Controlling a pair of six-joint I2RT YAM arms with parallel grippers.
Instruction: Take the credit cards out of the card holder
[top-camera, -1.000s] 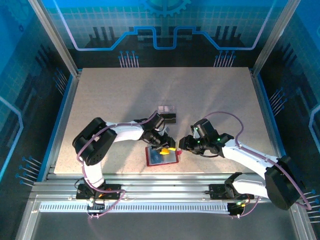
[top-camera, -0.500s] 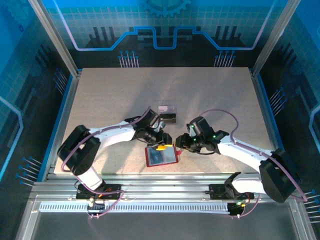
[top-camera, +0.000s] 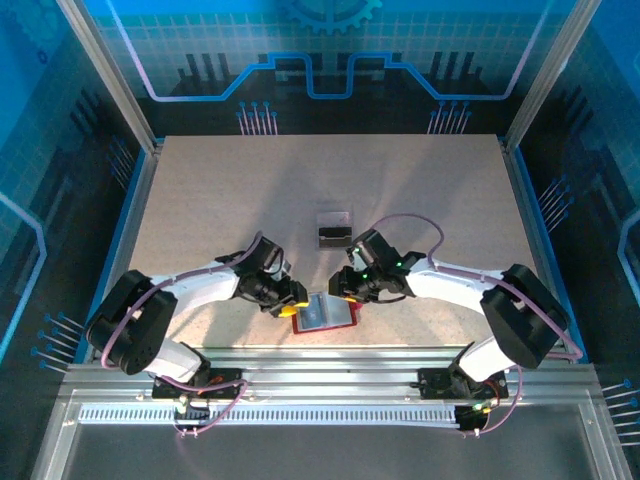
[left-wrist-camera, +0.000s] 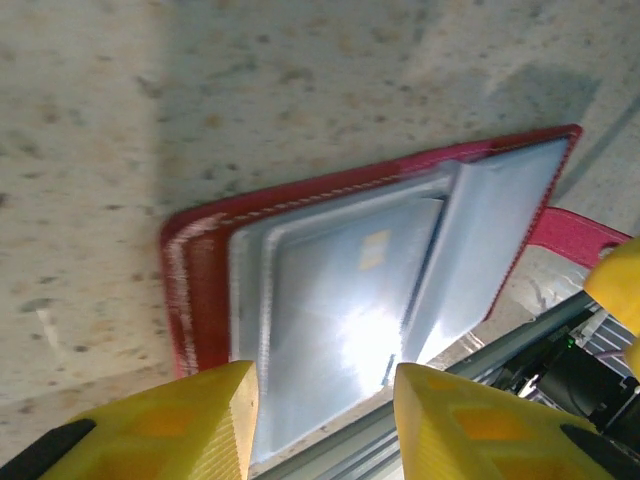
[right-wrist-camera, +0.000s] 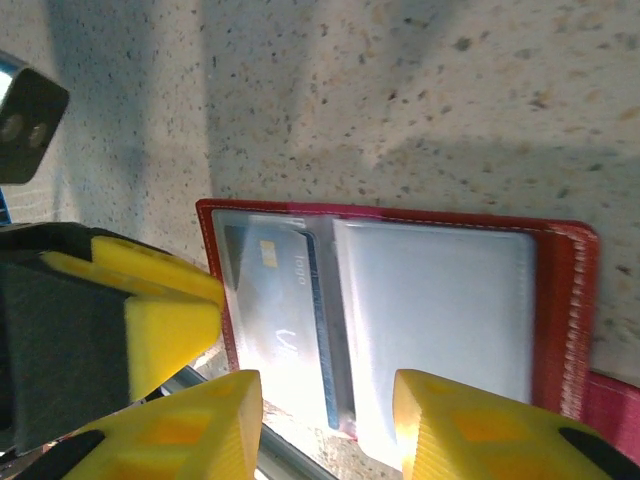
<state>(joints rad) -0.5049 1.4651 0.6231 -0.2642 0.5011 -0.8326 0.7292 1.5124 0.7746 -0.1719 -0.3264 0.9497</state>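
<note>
Card holder (top-camera: 325, 313): lies open and flat on the bench (top-camera: 200, 200), close to its near edge, with a pincer at each end.
Left pincer (left-wrist-camera: 322, 395): yellow jaws spread, gripping nothing. It sits low over the holder's left half, and that half's edge runs across the gap between the jaws.
Right pincer (right-wrist-camera: 325, 400): jaws likewise spread and empty. It sits low over the holder from the other side, its gap over the seam between the two pockets.
Pincer to pincer: near each other but apart.
Loaded pocket: the pale grey pocket on the left pincer's side holds the pocketed card (right-wrist-camera: 272, 310). The pocket on the tab side looks empty, though glare on the plastic leaves that unsure.
Side tab (left-wrist-camera: 575, 232): red, sticking out of the holder's right end, just beside the right pincer.
Holder's long axis: left to right along the bench edge, running from one pincer to the other.
Card's long axis: parallel to the fold, so crosswise to the holder. In the right wrist view its inner long edge points into the right pincer's gap.
Nearer arm: the left one, by my reading, since the loaded pocket lies directly before it. The right one seems better placed to pin the empty half.
Box: a clear box with a dark inside stands farther up the bench, apart from the holder.
</note>
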